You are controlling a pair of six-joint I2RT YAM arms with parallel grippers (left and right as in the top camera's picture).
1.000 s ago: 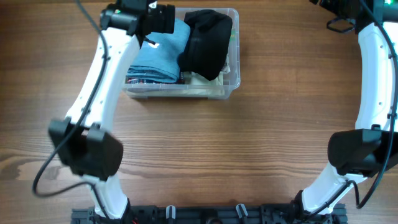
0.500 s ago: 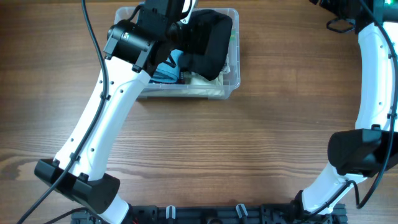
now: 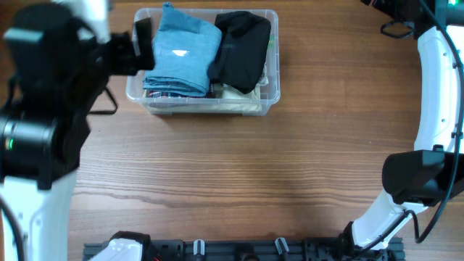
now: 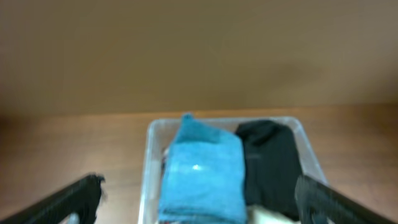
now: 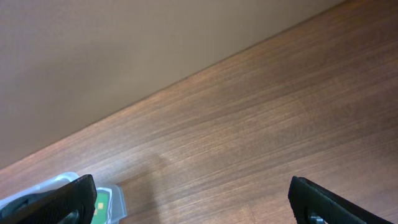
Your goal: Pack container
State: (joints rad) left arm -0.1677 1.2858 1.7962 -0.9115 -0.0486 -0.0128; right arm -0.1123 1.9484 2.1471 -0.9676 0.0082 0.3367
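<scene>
Blue cloth [image 3: 181, 54] lay beside the black cloth [image 3: 243, 47] in the container [image 3: 217, 106] at the surface's [image 3: 254, 181] far side; the left end effector [image 4: 199, 190] had lifted away, spread empty; the right end effector [image 5: 193, 190] hung open; packing seemed finished.

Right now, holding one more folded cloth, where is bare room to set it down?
The widest free patch is the table in front of the container, between the left arm and the right arm. A second lies right of the container, toward the right arm. The container is crowded: the blue cloth and the black cloth fill it side by side.
</scene>
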